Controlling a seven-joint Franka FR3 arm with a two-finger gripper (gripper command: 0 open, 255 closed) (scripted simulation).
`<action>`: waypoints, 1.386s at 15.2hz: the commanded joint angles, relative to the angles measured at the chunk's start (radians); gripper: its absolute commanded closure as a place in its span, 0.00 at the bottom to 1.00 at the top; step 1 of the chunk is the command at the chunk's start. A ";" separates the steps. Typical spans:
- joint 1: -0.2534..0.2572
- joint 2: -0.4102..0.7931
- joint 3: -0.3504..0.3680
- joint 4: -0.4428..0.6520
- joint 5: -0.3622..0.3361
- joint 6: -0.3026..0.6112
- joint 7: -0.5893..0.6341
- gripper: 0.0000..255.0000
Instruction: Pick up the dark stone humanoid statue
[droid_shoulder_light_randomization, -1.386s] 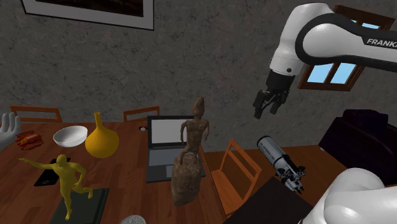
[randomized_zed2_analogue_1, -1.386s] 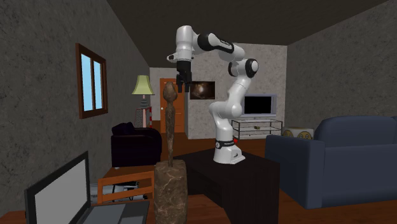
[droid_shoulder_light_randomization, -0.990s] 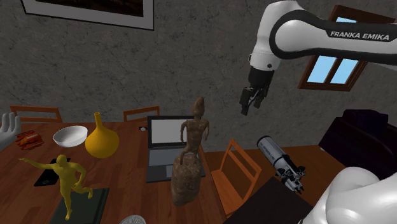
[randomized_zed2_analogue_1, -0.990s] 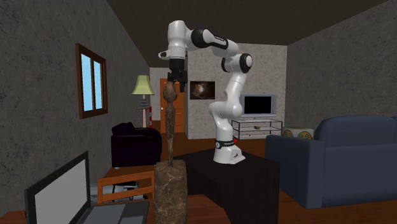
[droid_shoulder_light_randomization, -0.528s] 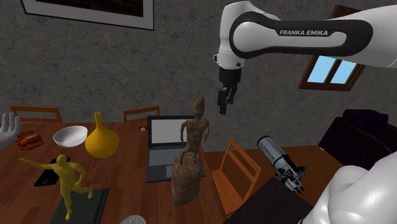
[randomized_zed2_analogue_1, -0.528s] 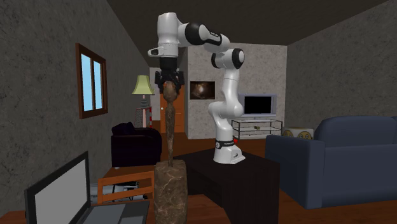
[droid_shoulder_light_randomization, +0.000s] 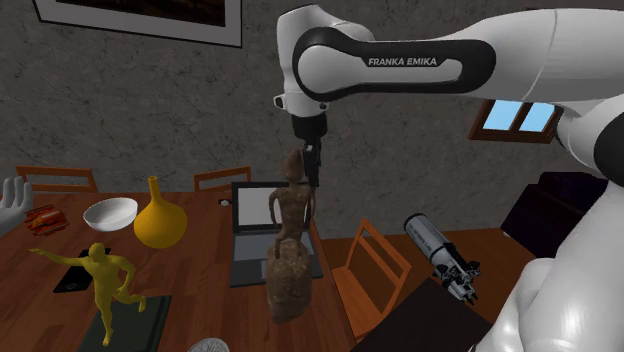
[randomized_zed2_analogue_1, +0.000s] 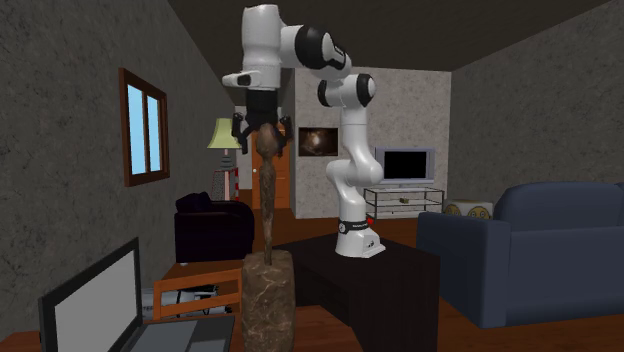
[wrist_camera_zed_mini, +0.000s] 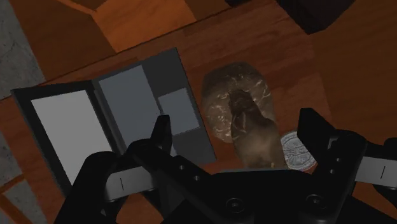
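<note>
The dark brown stone humanoid statue (droid_shoulder_light_randomization: 289, 215) stands on a rough rock base (droid_shoulder_light_randomization: 286, 287) on the wooden table (droid_shoulder_light_randomization: 200, 285), its top leaning a little toward the shoulder view's left. My gripper (droid_shoulder_light_randomization: 311, 163) points down at its head. In the second exterior view the gripper (randomized_zed2_analogue_1: 266, 138) straddles the head of the statue (randomized_zed2_analogue_1: 269, 210). In the wrist view the gripper (wrist_camera_zed_mini: 236, 121) is open, with the statue's head (wrist_camera_zed_mini: 251, 127) between the fingers and a gap on each side.
An open laptop (droid_shoulder_light_randomization: 255, 228) lies just behind the statue. A yellow vase (droid_shoulder_light_randomization: 160, 222), a white bowl (droid_shoulder_light_randomization: 110, 212) and a yellow figure (droid_shoulder_light_randomization: 106, 280) stand toward the shoulder view's left. A wooden chair (droid_shoulder_light_randomization: 372, 268) and a telescope (droid_shoulder_light_randomization: 440, 255) are on the right.
The arm swung toward the shoulder view's left and came down over the statue's head. The statue's top has shifted toward that view's left.
</note>
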 joint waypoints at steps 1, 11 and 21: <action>0.026 0.072 0.026 0.062 -0.031 -0.014 -0.050 0.00; 0.063 0.156 0.060 0.046 -0.074 0.053 -0.098 0.00; 0.063 0.157 0.060 0.038 -0.074 0.062 -0.097 1.00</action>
